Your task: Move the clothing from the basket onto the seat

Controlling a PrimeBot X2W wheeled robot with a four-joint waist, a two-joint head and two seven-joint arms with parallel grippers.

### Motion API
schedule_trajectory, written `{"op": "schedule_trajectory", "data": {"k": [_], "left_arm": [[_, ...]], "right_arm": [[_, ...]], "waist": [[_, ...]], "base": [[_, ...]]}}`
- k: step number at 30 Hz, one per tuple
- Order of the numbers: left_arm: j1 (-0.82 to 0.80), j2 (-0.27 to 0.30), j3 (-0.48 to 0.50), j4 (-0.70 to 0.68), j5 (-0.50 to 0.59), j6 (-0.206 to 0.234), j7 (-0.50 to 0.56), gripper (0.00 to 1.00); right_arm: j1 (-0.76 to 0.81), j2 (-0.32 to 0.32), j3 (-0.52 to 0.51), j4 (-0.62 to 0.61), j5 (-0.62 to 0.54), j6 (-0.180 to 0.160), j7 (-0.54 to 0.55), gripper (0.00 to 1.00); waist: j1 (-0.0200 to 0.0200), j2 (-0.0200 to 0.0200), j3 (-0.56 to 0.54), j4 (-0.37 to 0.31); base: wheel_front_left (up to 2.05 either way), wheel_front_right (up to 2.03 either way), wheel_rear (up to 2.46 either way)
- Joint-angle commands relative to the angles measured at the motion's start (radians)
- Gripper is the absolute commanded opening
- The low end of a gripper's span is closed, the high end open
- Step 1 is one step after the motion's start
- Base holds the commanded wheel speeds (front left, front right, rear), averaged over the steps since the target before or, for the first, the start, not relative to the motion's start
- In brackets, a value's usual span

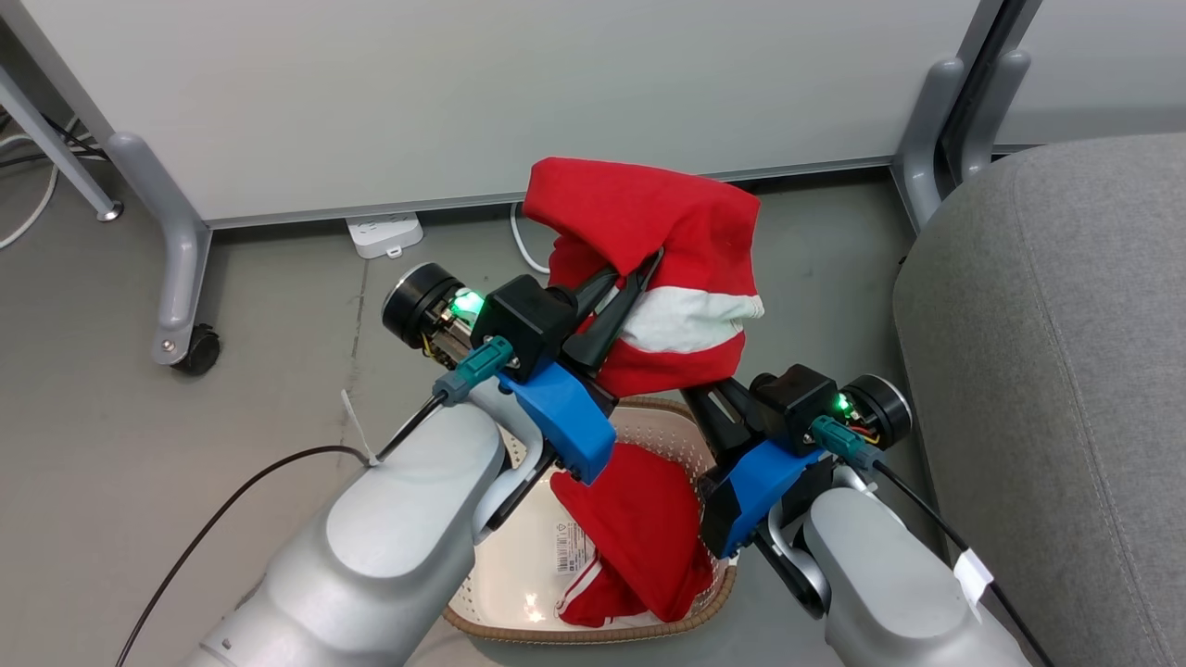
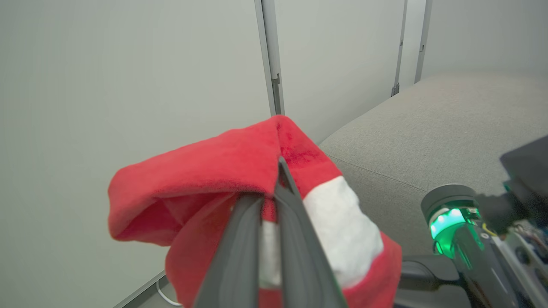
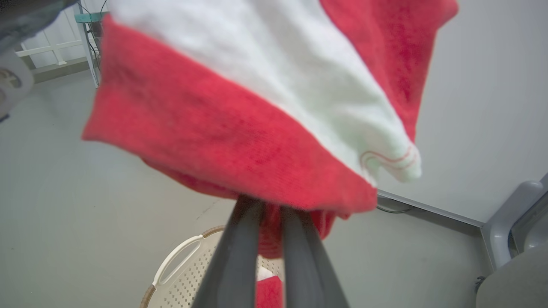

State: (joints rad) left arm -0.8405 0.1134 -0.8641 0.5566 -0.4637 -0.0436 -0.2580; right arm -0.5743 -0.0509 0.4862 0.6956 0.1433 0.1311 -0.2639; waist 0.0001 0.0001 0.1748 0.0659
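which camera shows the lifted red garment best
The head view: the lifted garment shows nearly whole, held up over the basket. The left wrist view gives a close fold and white band; the right wrist view a blurred underside.

Grey floor point(image 1: 111, 463) with basket point(image 1: 519, 567) and white power strip point(image 1: 384, 233)
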Motion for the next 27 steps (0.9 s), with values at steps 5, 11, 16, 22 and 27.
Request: {"op": "schedule_trajectory", "data": {"k": [5,11,16,22,27], "left_arm": [[-0.013,0.004,-0.002,0.006,0.000,0.005,-0.007,1.00],[-0.015,0.007,-0.004,0.006,0.001,0.008,-0.008,1.00],[-0.015,0.009,-0.006,0.006,0.002,0.010,-0.008,1.00],[-0.015,0.011,-0.010,0.003,0.002,0.014,-0.009,1.00],[-0.016,0.015,-0.015,0.003,0.001,0.016,-0.009,1.00]], "right_arm": [[-0.017,0.001,0.009,0.001,0.010,-0.001,-0.001,0.00],[-0.018,0.001,0.012,0.004,0.016,-0.001,-0.001,0.00],[-0.020,0.001,0.010,0.005,0.016,-0.001,-0.001,0.00],[-0.019,0.001,0.007,0.002,0.017,-0.001,-0.001,0.00],[-0.018,0.001,-0.001,-0.003,0.020,-0.001,-0.001,0.00]], "waist": [[-0.0001,-0.0001,-0.001,-0.003],[-0.0001,-0.0001,0.002,-0.006],[-0.0001,-0.0001,0.004,-0.011],[-0.0001,-0.0001,0.007,-0.019],[-0.0001,-0.0001,0.011,-0.029]], "base": [[0.00,0.00,0.00],[0.00,0.00,0.00],[0.00,0.00,0.00],[0.00,0.00,0.00],[0.00,0.00,0.00]]}}
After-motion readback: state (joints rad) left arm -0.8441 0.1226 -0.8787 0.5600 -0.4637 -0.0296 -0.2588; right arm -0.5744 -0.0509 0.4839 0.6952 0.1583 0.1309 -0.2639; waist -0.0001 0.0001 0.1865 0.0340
